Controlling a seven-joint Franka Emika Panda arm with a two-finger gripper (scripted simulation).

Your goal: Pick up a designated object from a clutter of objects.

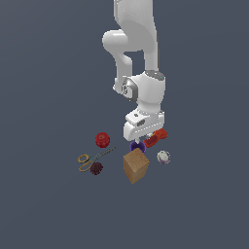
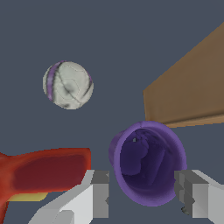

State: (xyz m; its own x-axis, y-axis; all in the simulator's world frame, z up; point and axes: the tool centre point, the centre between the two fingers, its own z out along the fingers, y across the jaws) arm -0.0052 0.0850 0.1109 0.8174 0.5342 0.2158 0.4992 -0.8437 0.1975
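**Claw straddles the cup**

My gripper [image 2: 142, 192] hangs released, fingers [image 2: 99, 192] either side of the purple cup [image 2: 148, 164], which sits just beside the wooden block [image 2: 188, 96]. I should descend squarely, clearing the red drill [image 2: 43, 175], then clench.

A bare simulated test scene: flat, featureless grey-blue ground [image 1: 48, 204] with no walls, furniture or horizon.

purple cup [image 1: 134, 145] plainly visible, drill [image 2: 41, 177] cropped
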